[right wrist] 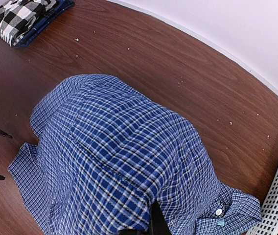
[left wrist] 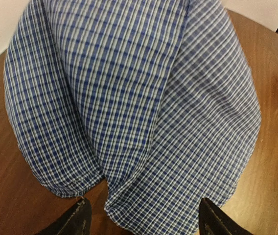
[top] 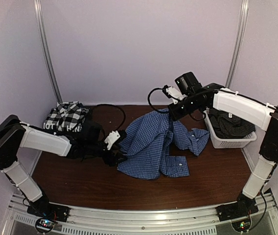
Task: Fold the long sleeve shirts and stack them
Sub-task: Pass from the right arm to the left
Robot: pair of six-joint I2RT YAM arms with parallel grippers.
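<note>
- Mid-counter, the blue shirt lies crumpled and half spread on the counter. Its far edge is held up off the wood, one sleeve reaches toward the right edge and a cuff lies toward the near edge.
- Right jaws: clenched on that raised far edge of the shirt, and the cloth hangs from them like a tent.
- Left jaws: released and spread wide, low at the shirt's left edge. The hem lies just ahead of them and between them, and they grip nothing.
- Handling, as I judge it:
  - The cloth looks thin, light and quite limp, sagging from a single pinch and keeping no shape of its own.
  - It should grip easily and drag over the wood rather than slide cleanly.
  - Nothing about it is fragile, though a button could catch.
- Where to hold: at a hem, shoulder seam or the collar, with the two holds well apart so the panel pulls flat. A pinch mid-panel would only bunch it.
- Count:
  - One loose blue shirt.
  - Two folded shirts stacked in the far-left corner, the plaid shirt on top of the navy shirt with white letters.
  - One white basket by the right edge holding dark cloth; I cannot tell how many pieces.
</note>
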